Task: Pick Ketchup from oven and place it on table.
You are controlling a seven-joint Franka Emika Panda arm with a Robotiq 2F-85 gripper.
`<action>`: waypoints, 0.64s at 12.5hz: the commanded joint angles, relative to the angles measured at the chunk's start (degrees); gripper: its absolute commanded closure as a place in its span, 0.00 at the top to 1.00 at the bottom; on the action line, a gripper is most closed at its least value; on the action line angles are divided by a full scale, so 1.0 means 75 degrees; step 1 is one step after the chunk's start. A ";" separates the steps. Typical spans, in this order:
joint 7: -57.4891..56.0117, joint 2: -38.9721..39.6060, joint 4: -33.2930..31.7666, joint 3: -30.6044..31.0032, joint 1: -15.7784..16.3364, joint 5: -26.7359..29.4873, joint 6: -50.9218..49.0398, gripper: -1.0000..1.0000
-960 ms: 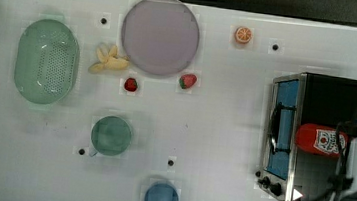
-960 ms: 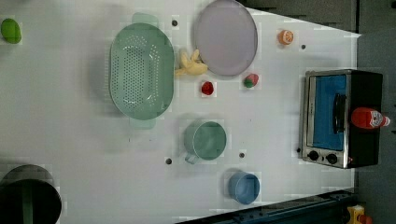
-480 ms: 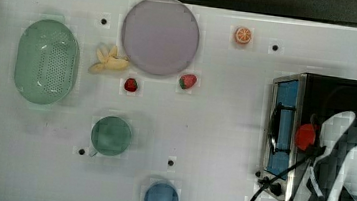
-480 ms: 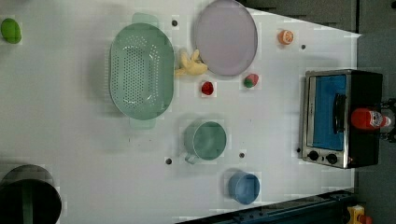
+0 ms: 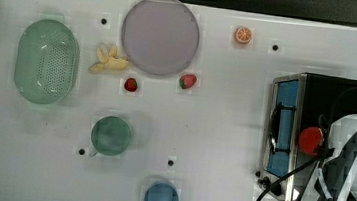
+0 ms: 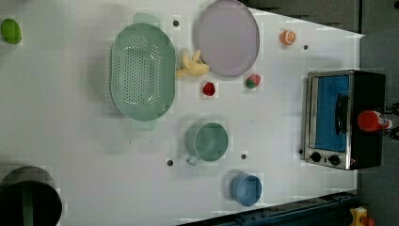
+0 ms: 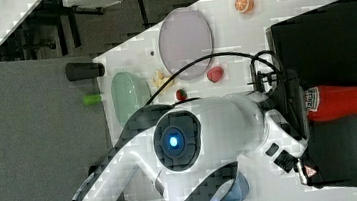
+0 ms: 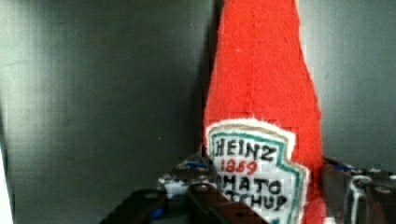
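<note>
The ketchup (image 5: 310, 140) is a red bottle with a white label, resting on the black top of the oven (image 5: 348, 93) at the top view's right. It stays uncovered in the left view, where the ketchup (image 6: 371, 121) sits beside my gripper (image 6: 391, 123). In the right view my gripper (image 7: 301, 105) is at the label end of the ketchup (image 7: 342, 101). The wrist view has the ketchup (image 8: 261, 93) close up, its neck pointing away. My gripper (image 8: 275, 203) is open, with one dark finger on each side of the label. The white table (image 5: 214, 124) carries everything.
On the table are a green colander (image 5: 47, 61), a grey plate (image 5: 159, 35), banana pieces (image 5: 107, 62), two strawberries (image 5: 131, 84), an orange slice (image 5: 243, 35), a green mug (image 5: 111, 135) and a blue cup (image 5: 161, 199). A black cable (image 5: 278, 186) hangs past the oven's front.
My arm has swung in over the oven from the top view's right and now covers most of the ketchup there. The ketchup itself has shifted slightly to the right.
</note>
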 commanded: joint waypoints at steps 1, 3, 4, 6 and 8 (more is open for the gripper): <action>0.0058 -0.0388 0.0758 0.0112 0.0110 -0.0378 -0.0181 0.61; 0.0048 -0.0743 0.1323 0.0169 0.0328 -0.0836 -0.1059 0.61; 0.0051 -0.1126 0.1794 0.0312 0.0590 -0.0846 -0.1969 0.61; 0.0052 -0.1763 0.2013 0.1069 0.1065 -0.0848 -0.3239 0.61; 0.0052 -0.2071 0.2007 0.1916 0.1305 -0.0867 -0.3242 0.61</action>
